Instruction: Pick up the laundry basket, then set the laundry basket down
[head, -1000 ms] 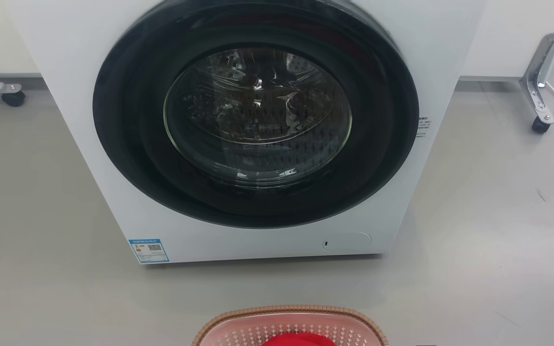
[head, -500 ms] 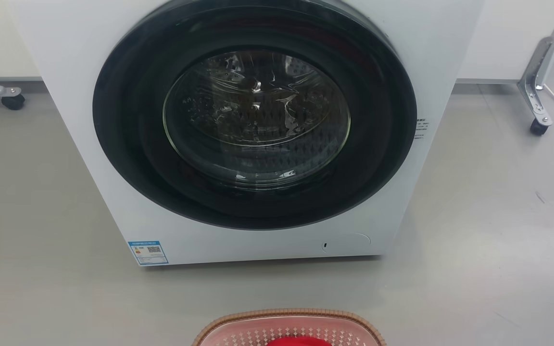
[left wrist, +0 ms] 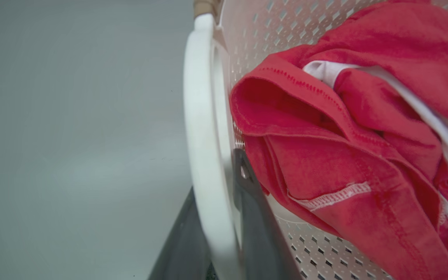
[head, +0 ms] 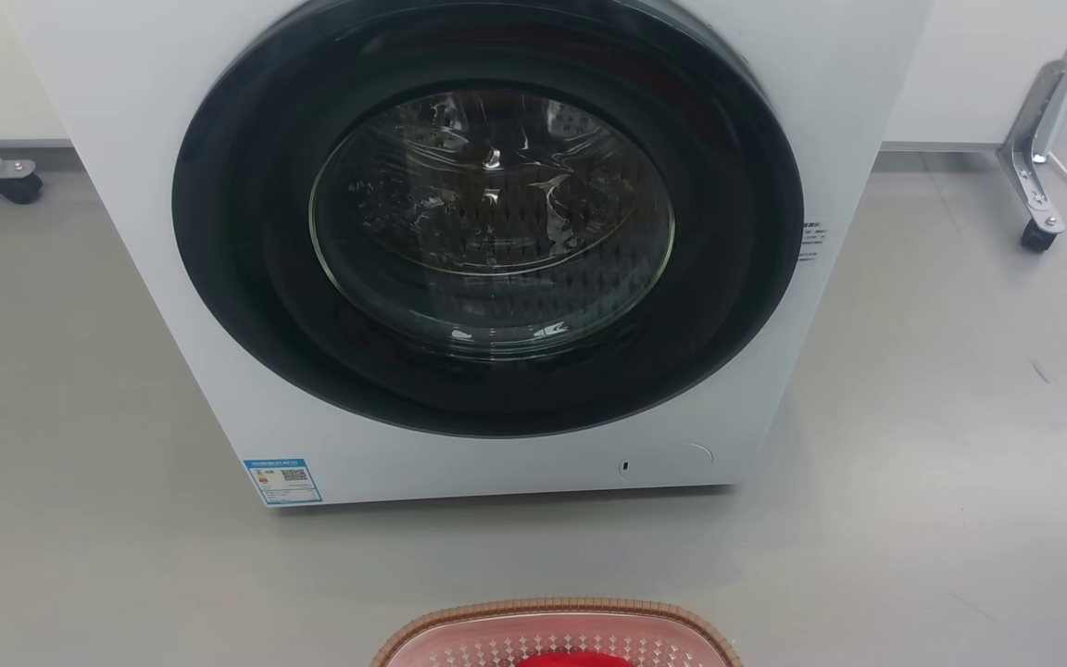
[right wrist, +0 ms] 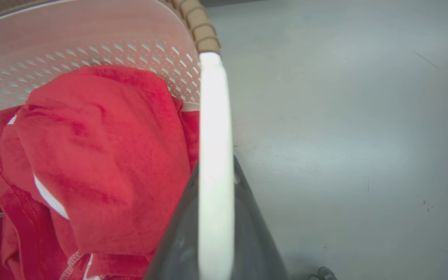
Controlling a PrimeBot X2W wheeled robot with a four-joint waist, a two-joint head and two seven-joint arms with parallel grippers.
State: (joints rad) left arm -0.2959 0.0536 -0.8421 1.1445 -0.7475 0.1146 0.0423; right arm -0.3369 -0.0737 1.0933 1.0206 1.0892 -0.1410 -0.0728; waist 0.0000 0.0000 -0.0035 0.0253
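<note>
The laundry basket (head: 459, 622), pale pink and perforated with a brown woven-look rim, shows its far edge at the bottom of the head view, in front of the washing machine. A red garment with white trim (left wrist: 344, 136) lies inside it. In the left wrist view my left gripper (left wrist: 216, 171) is shut on the basket's white side handle (left wrist: 200, 116), one dark finger on each side. My right gripper (right wrist: 216, 163) is shut on the opposite white handle (right wrist: 214, 97) in the same way, beside the red garment (right wrist: 99, 147). Whether the basket touches the floor is hidden.
A white front-loading washing machine (head: 126, 139) with its round dark door shut stands just beyond the basket. Metal frame legs on casters stand at the far right (head: 1038, 236) and far left (head: 19, 185). Grey floor (head: 913, 509) stretches on both sides.
The basket's far rim sits slightly lower in the head view than a second ago. The whole view has shifted a little, so the camera has moved.
</note>
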